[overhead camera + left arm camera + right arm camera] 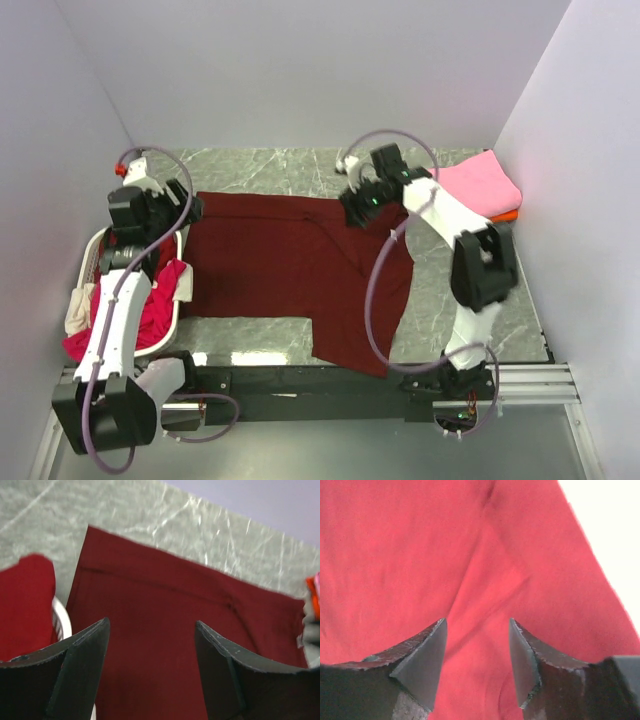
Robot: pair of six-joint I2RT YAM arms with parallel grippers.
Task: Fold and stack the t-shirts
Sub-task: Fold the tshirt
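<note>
Maroon shirt [290, 270] on your desk [260, 165]; left pincer [150, 670] and right pincer [477, 665] gape, empty.
Your left arm [115, 320] hides half the basket [177, 318]; the orange shirt [508, 215] barely shows.

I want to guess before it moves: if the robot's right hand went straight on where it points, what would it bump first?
Probably the dark maroon t-shirt: it fills the view ahead of the open right hand. How far off the cloth lies is unclear.

The big shirt [290, 270] lies spread across the middle of the table [260, 165]. A basket [179, 305] holding shirts [150, 310] sits at the left edge. Folded shirts [480, 185] lie in the far right corner.
</note>
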